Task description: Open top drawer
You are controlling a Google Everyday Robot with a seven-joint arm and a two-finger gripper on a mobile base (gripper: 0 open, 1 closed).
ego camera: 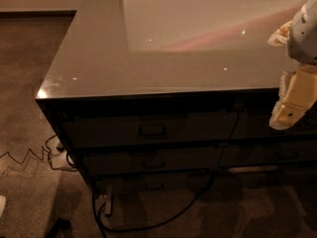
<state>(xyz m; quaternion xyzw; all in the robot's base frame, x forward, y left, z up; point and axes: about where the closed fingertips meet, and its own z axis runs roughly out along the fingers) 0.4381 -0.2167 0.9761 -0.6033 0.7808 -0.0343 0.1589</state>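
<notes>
Cabinet (59,118), dark, fills most of the frame, seen from above its front left corner. Its glossy surface (99,58) runs from the top of the frame down to a front edge across mid-frame, with a pale rectangular reflection on the upper right part. The left edge slants from upper centre down to the near corner at left-centre. Carpet (25,83) lies open down the left of the frame and along the bottom, before the drawer fronts.

Top drawer (109,130): just under the surface's front edge, centre of frame, widest front in the left column. Front sits flush with its neighbours, i.e. closed. Second drawer (114,161) directly below, shorter front. A third, lower still, is mostly in shadow. Narrower drawers (257,125) stand right of a vertical divide.

Robot arm (307,29) enters at the right edge, over the surface's right end. Tool (290,110), cream-coloured, hangs at right-centre of the frame, overlapping the upper narrow drawer's front. Depth from that front cannot be told. Spread or pressed together: spread.

Black cable (163,217) loops over the carpet at lower centre, below the cabinet. Thinner wires (29,157) zigzag at lower left, near the cabinet's corner.

Bar handle (152,129): middle of the top drawer's front, in plain view, well left of the tool.
</notes>
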